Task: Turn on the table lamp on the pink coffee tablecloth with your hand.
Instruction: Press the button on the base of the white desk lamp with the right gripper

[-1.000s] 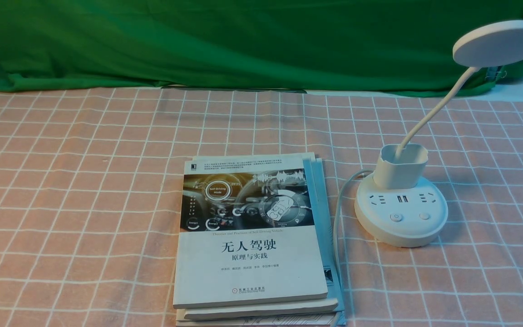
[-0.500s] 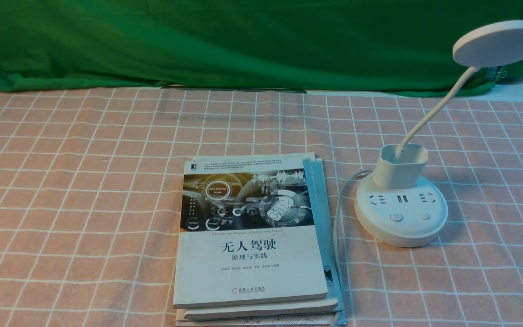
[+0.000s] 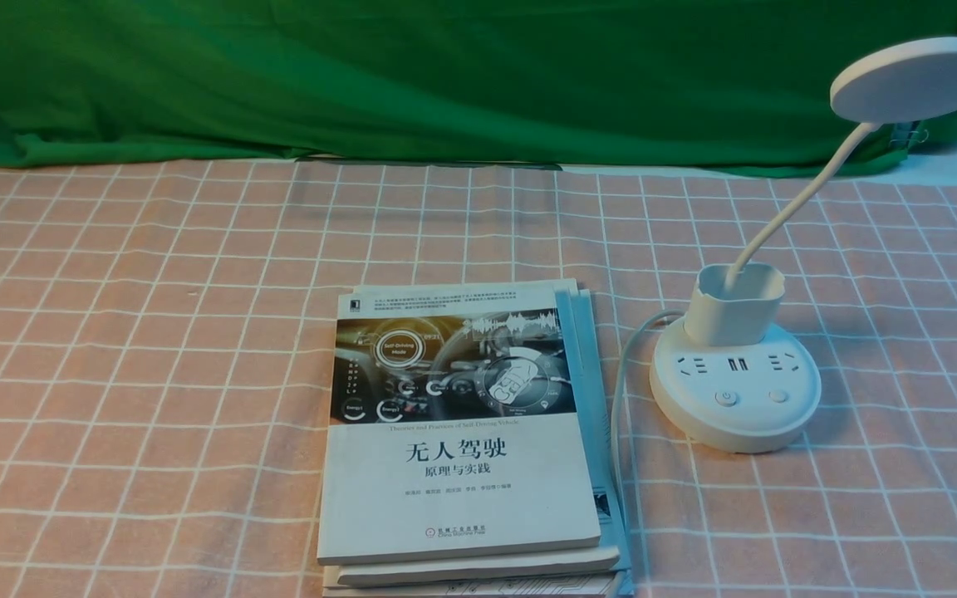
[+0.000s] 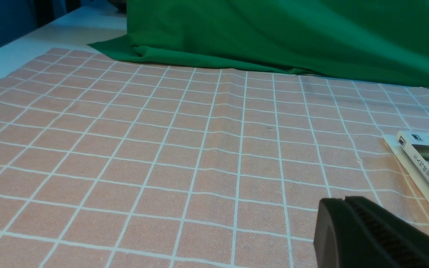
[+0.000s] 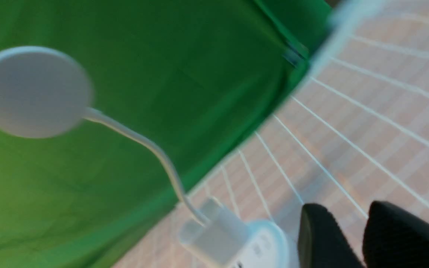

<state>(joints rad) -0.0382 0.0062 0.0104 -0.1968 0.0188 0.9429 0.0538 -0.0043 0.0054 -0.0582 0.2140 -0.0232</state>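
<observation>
The white table lamp point(image 3: 734, 390) stands on the pink coffee tablecloth point(image 3: 154, 332) at the right. Its disc head point(image 3: 915, 79) is raised on the bent neck and looks unlit. Two buttons point(image 3: 725, 398) sit on the front of its round base. Neither arm shows in the front view. In the blurred right wrist view, my right gripper point(image 5: 348, 212) is open and empty, still well short of the lamp. In the left wrist view, my left gripper point(image 4: 343, 203) is shut and empty, low over the cloth point(image 4: 162, 149) beside the books.
A stack of books point(image 3: 462, 432) lies at the front middle, left of the lamp, and also shows in the left wrist view point(image 4: 426, 163). The lamp's white cable point(image 3: 620, 374) runs along the books' right edge. A green backdrop cloth point(image 3: 445, 75) hangs across the back.
</observation>
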